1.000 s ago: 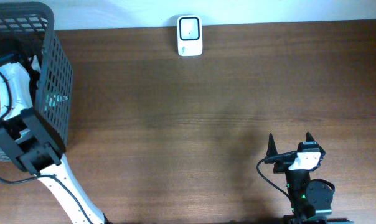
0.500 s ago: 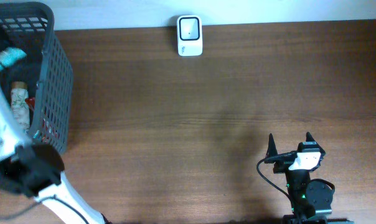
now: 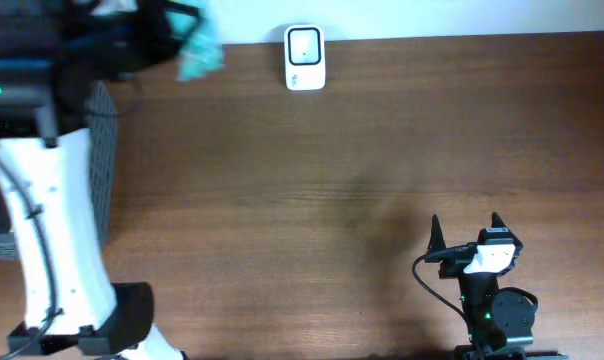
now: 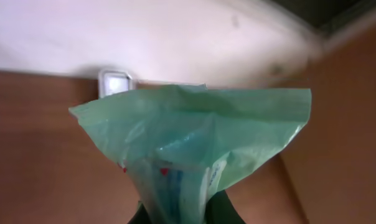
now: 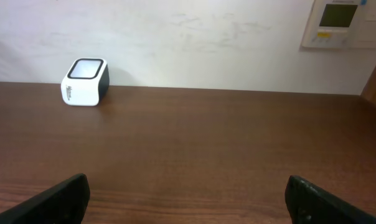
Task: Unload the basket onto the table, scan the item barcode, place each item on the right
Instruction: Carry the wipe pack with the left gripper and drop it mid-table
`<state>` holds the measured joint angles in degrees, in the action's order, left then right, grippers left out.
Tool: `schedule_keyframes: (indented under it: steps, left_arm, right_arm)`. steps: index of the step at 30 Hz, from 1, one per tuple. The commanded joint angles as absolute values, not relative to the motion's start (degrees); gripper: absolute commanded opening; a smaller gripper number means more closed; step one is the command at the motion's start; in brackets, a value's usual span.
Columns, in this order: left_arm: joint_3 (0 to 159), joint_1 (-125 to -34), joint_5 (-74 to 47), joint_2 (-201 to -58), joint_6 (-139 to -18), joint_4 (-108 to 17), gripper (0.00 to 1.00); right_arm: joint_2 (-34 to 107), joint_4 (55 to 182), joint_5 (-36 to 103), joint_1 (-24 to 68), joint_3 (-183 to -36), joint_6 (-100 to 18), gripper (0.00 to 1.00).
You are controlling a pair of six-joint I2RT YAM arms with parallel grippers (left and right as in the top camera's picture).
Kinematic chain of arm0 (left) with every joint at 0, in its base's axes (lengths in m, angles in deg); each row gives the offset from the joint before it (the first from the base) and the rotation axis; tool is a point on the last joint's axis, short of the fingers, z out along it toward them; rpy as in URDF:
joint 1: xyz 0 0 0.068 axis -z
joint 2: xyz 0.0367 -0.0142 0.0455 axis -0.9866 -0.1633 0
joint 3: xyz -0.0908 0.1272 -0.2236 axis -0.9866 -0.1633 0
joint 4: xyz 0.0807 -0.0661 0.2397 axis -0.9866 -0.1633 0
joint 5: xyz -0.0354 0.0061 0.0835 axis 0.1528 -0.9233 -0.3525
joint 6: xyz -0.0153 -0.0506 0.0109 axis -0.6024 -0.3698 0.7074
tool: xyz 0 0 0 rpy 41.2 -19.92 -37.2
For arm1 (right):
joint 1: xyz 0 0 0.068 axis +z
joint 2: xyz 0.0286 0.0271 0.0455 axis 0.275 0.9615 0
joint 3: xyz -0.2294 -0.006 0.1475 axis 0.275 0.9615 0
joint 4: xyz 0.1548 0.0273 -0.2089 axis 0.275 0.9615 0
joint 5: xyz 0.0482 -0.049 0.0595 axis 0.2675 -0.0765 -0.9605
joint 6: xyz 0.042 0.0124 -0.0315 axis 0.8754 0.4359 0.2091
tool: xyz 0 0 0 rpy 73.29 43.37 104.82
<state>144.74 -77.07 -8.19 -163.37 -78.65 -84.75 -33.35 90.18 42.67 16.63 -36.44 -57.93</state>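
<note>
Green packet (image 4: 189,144) in left fingers (image 4: 231,214), long axis apparently toward scanner (image 3: 305,57)

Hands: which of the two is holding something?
The left hand: it is shut on a green bag, lifted up in the air. The right hand is wide open and empty.

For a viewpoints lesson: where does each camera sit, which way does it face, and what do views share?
Overhead: above the table, looking down; left arm and right gripper show.
Left wrist: on that arm, facing the wall past the green packet its fingers pinch.
Right wrist: low, facing the wall; open fingers show.
All share the scanner.
</note>
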Motion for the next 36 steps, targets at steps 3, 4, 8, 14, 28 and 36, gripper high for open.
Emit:
schedule_keyframes:
  steps: [3,4,8,14,28,36]
  left_arm:
    - [144.92,-60.88,-30.13,-167.75,-75.09,-90.49,0.0]
    - [144.92,-57.99,-33.7,-168.99,-75.09,-91.89,0.0]
    - [144.92,-51.44,-40.69,-174.94,-75.11,-98.04,0.0]
    - [143.45,-49.25,-40.51,-184.6,-75.11,-104.13,0.01]
    - [140.54,-48.29,-43.86,-202.67,-88.09,-93.4,0.24]
    - [141.94,-49.62,-43.62,-203.46,-89.51,-94.6,0.41]
  right_arm:
    - [-33.77,90.48,42.78,16.32,-36.03,-57.9,0.99]
    - [-33.77,90.48,42.78,16.32,-36.03,-57.9,0.99]
    - [-33.77,90.48,42.78,16.32,-36.03,-57.9,0.99]
    - [-33.77,90.48,42.78,16.32,-36.03,-57.9,0.99]
    - [-33.77,90.48,42.78,16.32,-36.03,-57.9,0.99]
    - [-33.77,90.48,42.78,16.32,-36.03,-57.9,0.99]
